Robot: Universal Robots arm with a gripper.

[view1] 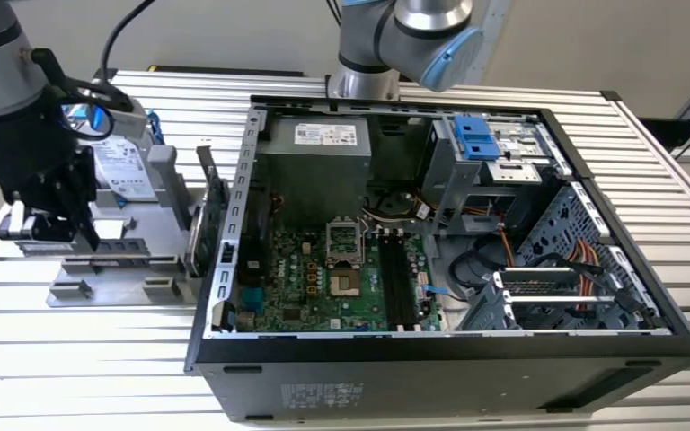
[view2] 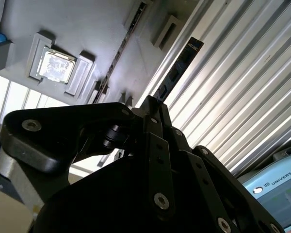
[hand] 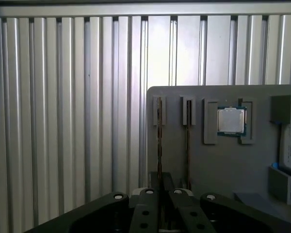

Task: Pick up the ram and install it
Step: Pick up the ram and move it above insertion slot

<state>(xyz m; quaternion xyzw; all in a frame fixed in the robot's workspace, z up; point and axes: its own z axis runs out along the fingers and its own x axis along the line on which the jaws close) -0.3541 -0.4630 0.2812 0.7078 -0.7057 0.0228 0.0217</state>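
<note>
- The grey holder (hand: 233, 165) on the worktop (view1: 82, 359), just beyond the fingers, has a processor (hand: 231, 120) in its square pocket and a second thin stick (hand: 188, 141) in a slot beside the ram.
- The fingers (view2: 157, 145) of the gripper (view2: 153, 104) are clamped on the ram (view2: 177, 68), which juts straight out past their tips.
- The open computer case (view1: 441, 359) stands well away from the fingers, with the motherboard (view1: 309, 278) and its black slots (view1: 395, 287) inside.
- The fingers hide the ram's near end, and it is lifted clear of its slot.
</note>
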